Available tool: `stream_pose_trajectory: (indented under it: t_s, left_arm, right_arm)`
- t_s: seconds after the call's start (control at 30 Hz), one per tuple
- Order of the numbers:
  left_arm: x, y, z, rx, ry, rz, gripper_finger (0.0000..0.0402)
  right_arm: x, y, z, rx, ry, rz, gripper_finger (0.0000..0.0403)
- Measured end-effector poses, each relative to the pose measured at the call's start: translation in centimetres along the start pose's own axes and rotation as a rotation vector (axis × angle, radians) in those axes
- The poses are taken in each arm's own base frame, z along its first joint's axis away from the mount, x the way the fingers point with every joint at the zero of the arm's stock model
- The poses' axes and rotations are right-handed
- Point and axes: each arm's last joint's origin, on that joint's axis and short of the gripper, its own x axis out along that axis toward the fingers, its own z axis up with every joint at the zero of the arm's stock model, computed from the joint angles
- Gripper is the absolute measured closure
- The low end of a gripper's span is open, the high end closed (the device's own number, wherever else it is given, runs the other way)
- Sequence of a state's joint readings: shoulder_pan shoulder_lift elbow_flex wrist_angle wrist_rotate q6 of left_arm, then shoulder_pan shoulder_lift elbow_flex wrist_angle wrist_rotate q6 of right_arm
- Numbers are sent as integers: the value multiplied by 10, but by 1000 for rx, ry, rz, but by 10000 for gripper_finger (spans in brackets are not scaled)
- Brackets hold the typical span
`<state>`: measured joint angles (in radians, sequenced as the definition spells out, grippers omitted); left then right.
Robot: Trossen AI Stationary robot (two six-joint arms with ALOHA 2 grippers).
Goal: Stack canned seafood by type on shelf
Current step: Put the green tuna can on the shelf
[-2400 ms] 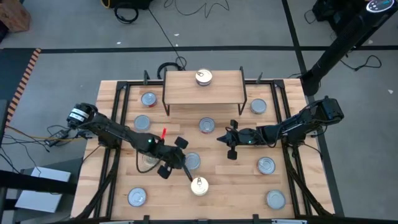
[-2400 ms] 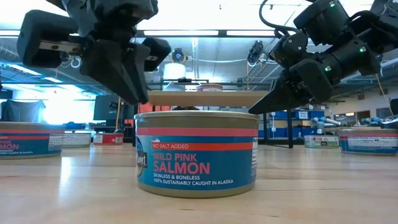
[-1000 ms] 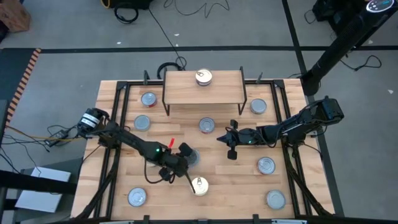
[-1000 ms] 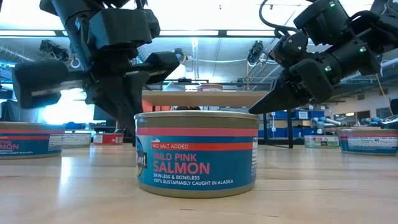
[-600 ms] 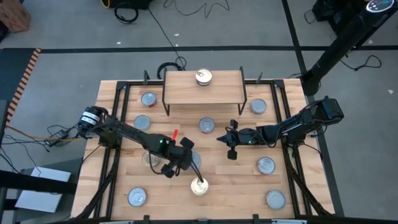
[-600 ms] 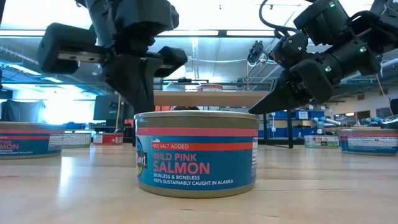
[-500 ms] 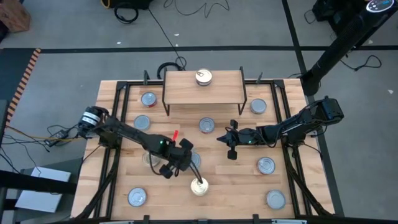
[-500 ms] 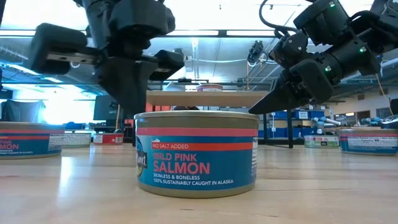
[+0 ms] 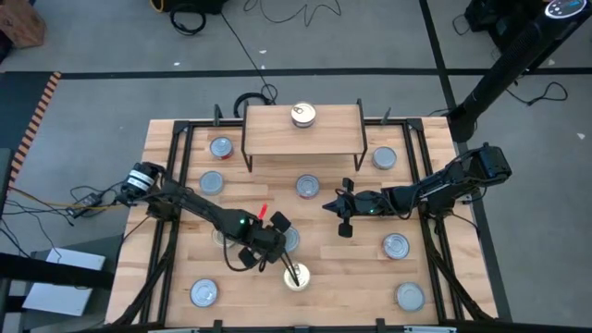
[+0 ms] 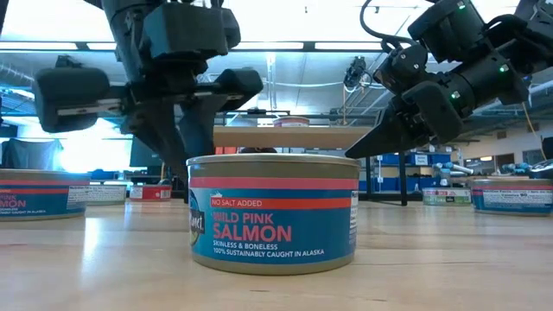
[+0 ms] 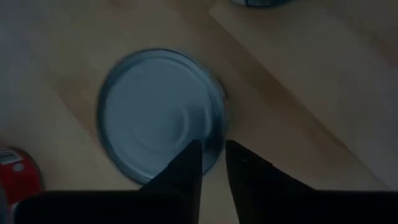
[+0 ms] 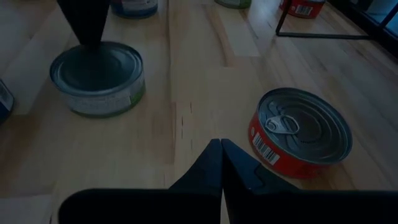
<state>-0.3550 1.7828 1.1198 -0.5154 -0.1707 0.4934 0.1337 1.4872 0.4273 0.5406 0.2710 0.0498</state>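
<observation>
My left gripper (image 9: 278,244) (image 11: 213,152) hangs, pointing steeply down, over the rim of a silver-topped tin (image 9: 289,239) (image 11: 158,112) at the table's middle, its fingers a narrow gap apart. Next to that tin, toward the near edge, stands a gold-topped salmon tin (image 9: 296,276) (image 10: 272,212). My right gripper (image 9: 326,205) (image 12: 221,149) hovers shut beside a red-sided tin (image 9: 307,186) (image 12: 301,134). The shelf (image 9: 303,134) stands at the far side on black legs, with one gold-topped tin (image 9: 302,114) resting on its board. My left gripper has one fingertip (image 11: 189,155) over the silver tin's top, just inside the rim (image 11: 208,134), and the other (image 11: 239,158) outside it. They come from above, slanting. I cannot tell whether they touch the tin, which sits flat on the table.
Several more tins stand scattered: far left (image 9: 220,146) (image 9: 211,182), far right (image 9: 384,158), near right (image 9: 396,245) (image 9: 409,295), near left (image 9: 203,293). Black frame rails (image 9: 176,185) run along the table's sides. A red-sided tin (image 11: 12,180) lies close to my left arm.
My left gripper has sunk a little over the same silver-topped tin. No tin has moved.
</observation>
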Motion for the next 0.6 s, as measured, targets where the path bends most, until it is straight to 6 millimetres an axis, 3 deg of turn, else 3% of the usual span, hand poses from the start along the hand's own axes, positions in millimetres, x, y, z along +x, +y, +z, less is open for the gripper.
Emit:
stream_pose_trajectory:
  t_s: [0.27,0.47,0.6]
  left_arm:
    - [9,-2,0,7,31,9,333]
    - [10,-1,0,5,38,36,389]
    - [10,-1,0,2,41,34,398]
  right_arm:
    - [0,0,0,1,-2,0,392]
    - [0,0,0,0,-2,0,392]
    - [0,0,0,0,-2,0,392]
